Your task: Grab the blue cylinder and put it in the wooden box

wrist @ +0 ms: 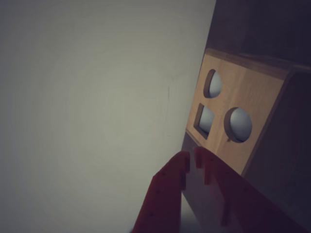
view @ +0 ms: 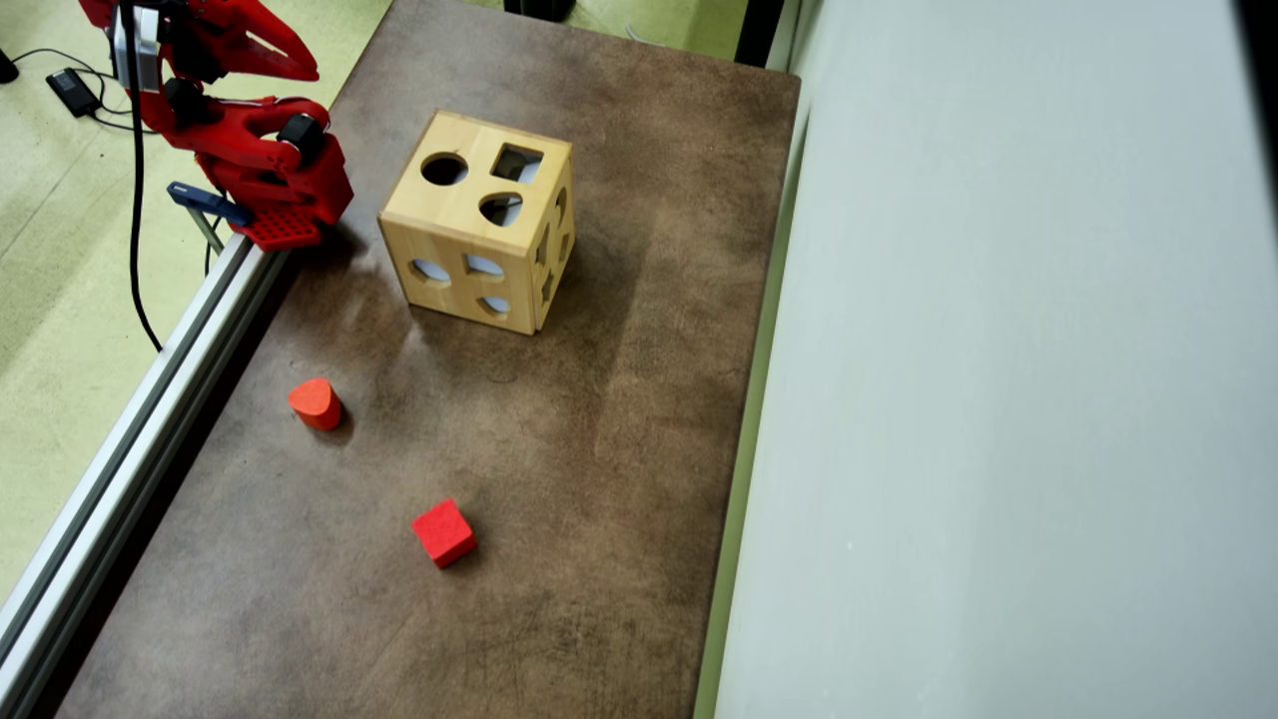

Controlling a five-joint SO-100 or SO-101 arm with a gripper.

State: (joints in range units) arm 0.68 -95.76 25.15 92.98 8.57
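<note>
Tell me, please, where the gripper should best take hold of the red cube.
Grip the red cube across two opposite flat side faces, coming down from above. It sits flat on the table, turned askew to the table's edges, nothing beside it, so the jaws probably need turning to match its faces.

Brown mottled desk (view: 619,449), overhead view. On it: wooden box (view: 477,235) toward the far end; red-orange rounded block (view: 316,403) near the left edge; red cube (view: 444,533) nearer, well apart.
</note>
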